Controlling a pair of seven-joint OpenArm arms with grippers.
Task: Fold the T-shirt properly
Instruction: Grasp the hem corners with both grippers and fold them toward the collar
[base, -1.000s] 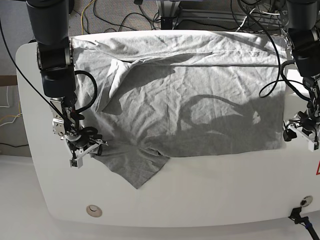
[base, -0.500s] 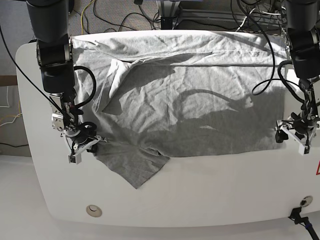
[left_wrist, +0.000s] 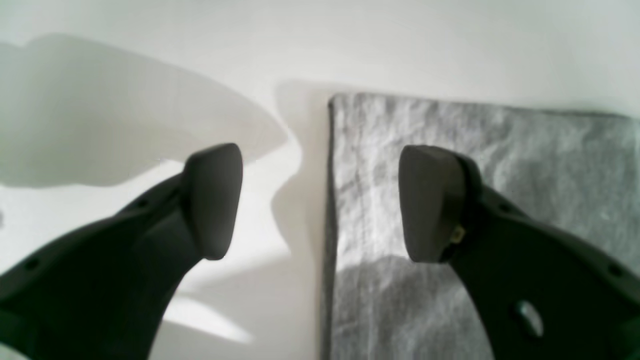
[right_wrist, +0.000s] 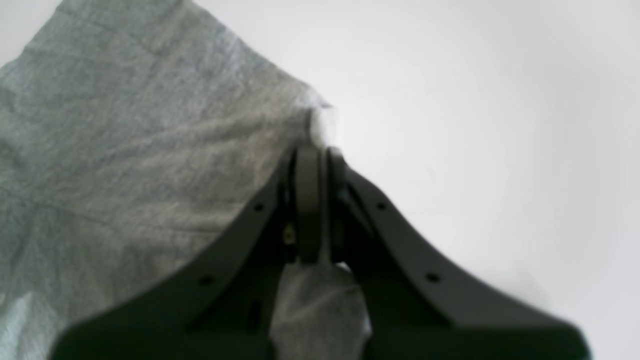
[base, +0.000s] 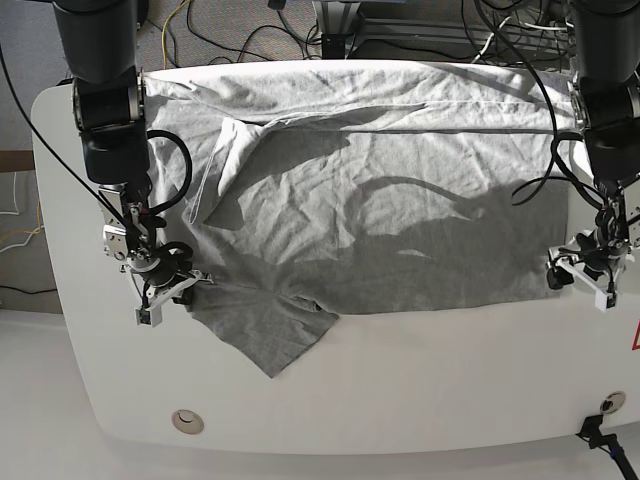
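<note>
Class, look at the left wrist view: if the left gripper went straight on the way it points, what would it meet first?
Most likely the side edge of the wrinkled heather-grey cotton T-shirt on the white table. The open left gripper straddles that edge, one of its fingers over cloth and the other over bare table; depth is unclear.

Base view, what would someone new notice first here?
A big wrinkled grey T-shirt spread across most of the white table, one sleeve pointing toward the near edge. The right gripper is shut on the shirt's edge by that sleeve, cloth pinched between its fingers. The left gripper hangs open over the shirt's opposite corner.
</note>
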